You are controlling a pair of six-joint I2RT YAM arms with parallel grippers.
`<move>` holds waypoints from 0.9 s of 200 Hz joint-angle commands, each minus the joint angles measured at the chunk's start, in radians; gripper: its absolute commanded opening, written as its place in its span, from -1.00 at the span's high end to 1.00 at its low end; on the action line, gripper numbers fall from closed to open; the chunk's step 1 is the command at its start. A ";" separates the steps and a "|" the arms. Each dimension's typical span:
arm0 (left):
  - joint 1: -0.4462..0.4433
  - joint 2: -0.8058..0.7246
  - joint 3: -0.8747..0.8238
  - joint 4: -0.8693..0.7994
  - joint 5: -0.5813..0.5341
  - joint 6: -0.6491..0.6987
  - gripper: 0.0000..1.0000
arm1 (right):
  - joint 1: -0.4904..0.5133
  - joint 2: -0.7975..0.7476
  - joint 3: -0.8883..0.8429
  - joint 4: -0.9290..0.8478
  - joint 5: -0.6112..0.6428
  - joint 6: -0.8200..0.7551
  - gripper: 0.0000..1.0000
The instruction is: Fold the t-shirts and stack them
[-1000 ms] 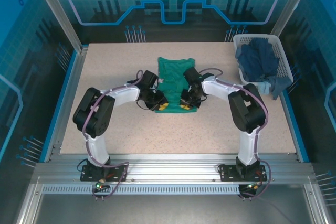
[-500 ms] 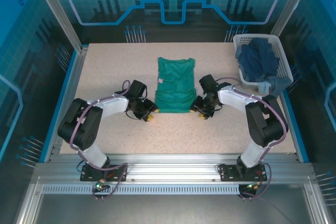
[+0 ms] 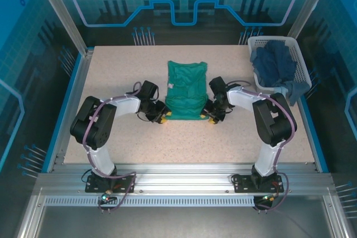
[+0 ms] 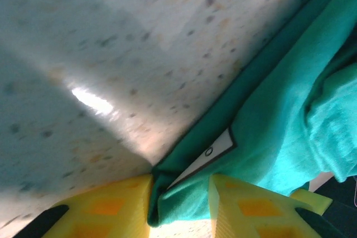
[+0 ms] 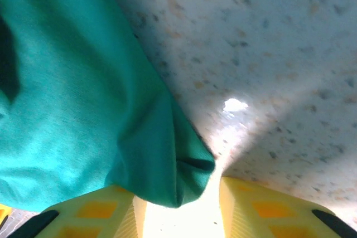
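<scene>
Shirt [image 3: 187, 88], teal, lies on the tabletop [image 3: 122, 71], left jaws open around its near-left corner by the label [image 4: 203, 157], right jaws open around its near-right corner, navy shirts [image 3: 273, 64] heaped in the basket [image 3: 273, 38].

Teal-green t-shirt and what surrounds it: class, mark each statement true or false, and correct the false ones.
1. The teal-green t-shirt lies on the table. True.
2. The white basket stands at the table's far left corner. False: it stands at the far right corner.
3. Dark navy shirts lie in the basket. True.
4. The left tool has navy cloth between its fingers. False: the cloth there is teal-green, with a white label.
5. A corner of the teal-green t-shirt lies between the right tool's fingers. True.
</scene>
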State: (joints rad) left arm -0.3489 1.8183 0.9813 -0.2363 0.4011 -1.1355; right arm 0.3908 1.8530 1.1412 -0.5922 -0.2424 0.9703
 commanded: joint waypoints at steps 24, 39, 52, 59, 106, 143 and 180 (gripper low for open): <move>-0.001 0.055 0.076 0.073 -0.017 0.029 0.47 | -0.007 0.023 0.057 -0.010 0.020 -0.014 0.23; -0.001 0.058 0.085 0.059 -0.020 0.042 0.58 | -0.007 0.030 0.071 -0.040 0.034 -0.020 0.23; -0.001 0.054 0.091 0.045 -0.028 0.055 0.68 | -0.008 0.040 0.080 -0.062 0.045 -0.024 0.23; -0.001 0.051 0.091 0.042 -0.028 0.058 0.73 | -0.008 0.044 0.083 -0.073 0.050 -0.025 0.23; -0.009 0.022 0.089 0.012 -0.032 0.078 0.93 | 0.008 0.072 0.087 -0.094 0.058 -0.012 0.23; -0.010 0.007 0.076 0.008 -0.039 0.080 0.99 | 0.027 0.120 0.145 -0.124 0.082 -0.006 0.25; -0.009 0.000 0.082 0.005 -0.041 0.083 1.00 | 0.040 0.173 0.202 -0.150 0.111 -0.016 0.63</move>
State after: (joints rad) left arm -0.3527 1.8561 1.0523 -0.2043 0.3779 -1.0725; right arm 0.4160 1.9774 1.3209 -0.7017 -0.1799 0.9615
